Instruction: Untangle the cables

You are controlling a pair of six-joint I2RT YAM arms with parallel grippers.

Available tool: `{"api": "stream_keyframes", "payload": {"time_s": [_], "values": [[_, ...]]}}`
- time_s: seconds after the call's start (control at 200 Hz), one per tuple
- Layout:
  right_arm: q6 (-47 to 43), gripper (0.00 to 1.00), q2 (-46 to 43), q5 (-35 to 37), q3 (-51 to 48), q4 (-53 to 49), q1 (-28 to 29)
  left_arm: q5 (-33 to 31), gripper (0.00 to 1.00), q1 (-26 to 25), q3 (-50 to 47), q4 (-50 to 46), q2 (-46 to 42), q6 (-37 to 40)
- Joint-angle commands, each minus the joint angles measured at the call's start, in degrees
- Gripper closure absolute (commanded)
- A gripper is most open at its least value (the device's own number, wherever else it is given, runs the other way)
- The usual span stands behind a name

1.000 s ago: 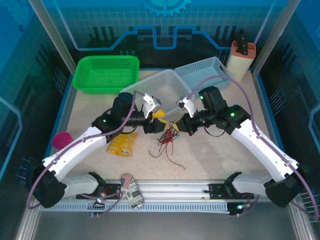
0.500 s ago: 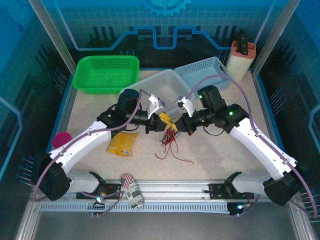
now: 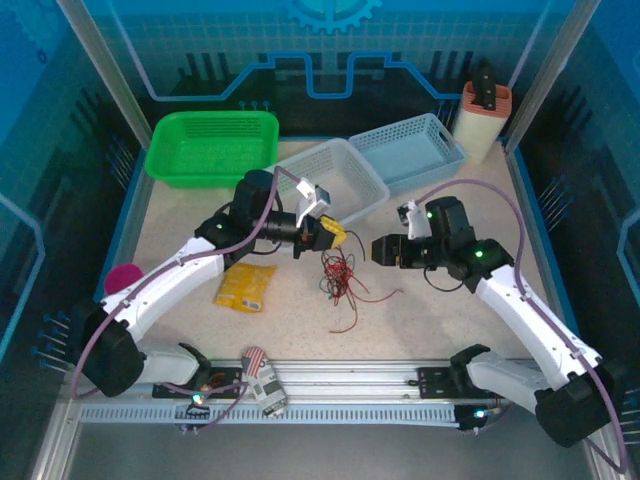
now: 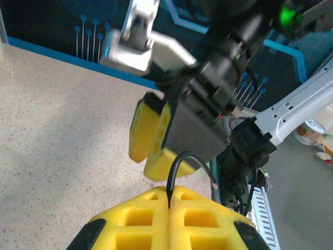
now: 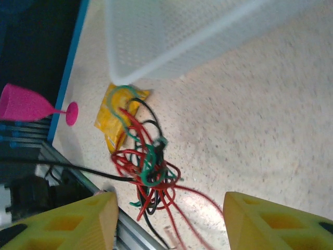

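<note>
From above, the left tool [image 3: 335, 237] is seen closed in front of the white basket [image 3: 350, 175], just above the cables [image 3: 340, 273]. These are gathered in a red, black and green tangle near the middle of the table [image 3: 450, 330], between the two tools. One red strand is trailed from the tangle toward the near edge. The right tool [image 3: 384, 250] is held just right of the tangle and apart from it. A yellow packet [image 3: 245, 287] is laid to the left of the cables; its print is too small to be read. A green basket [image 3: 212, 147] and a pale blue basket [image 3: 410, 150] are set at the back, and a pink cup [image 3: 124, 279] stands at the left edge.

In the left wrist view, the yellow fingers [image 4: 130, 229] are pressed flat together. A black cable [image 4: 184, 159] is pinched in the seam between them and is arched up out of it. The right tool is seen opposite, above the speckled table.

In the right wrist view, the right tool's yellow fingers [image 5: 78, 219] are spread wide, and nothing is held between them. The tangle is seen beyond them, in front of the white basket and partly over the yellow packet. One black strand is drawn taut toward the left. No lettering can be made out on the packet here.
</note>
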Motion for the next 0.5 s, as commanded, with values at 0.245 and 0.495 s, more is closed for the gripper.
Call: {"api": "stream_keyframes", "payload": {"time_s": [0.245,0.495], "values": [[6.4,0.46,9.7,-0.7,4.7,4.0,3.4,3.0,1.0,0.2,-0.1,3.8,1.4,-1.1],[3.7,0.63,12.7,-5.9,5.4,7.2,4.9,3.0,1.0,0.2,0.2,3.9,1.5,-1.4]]}}
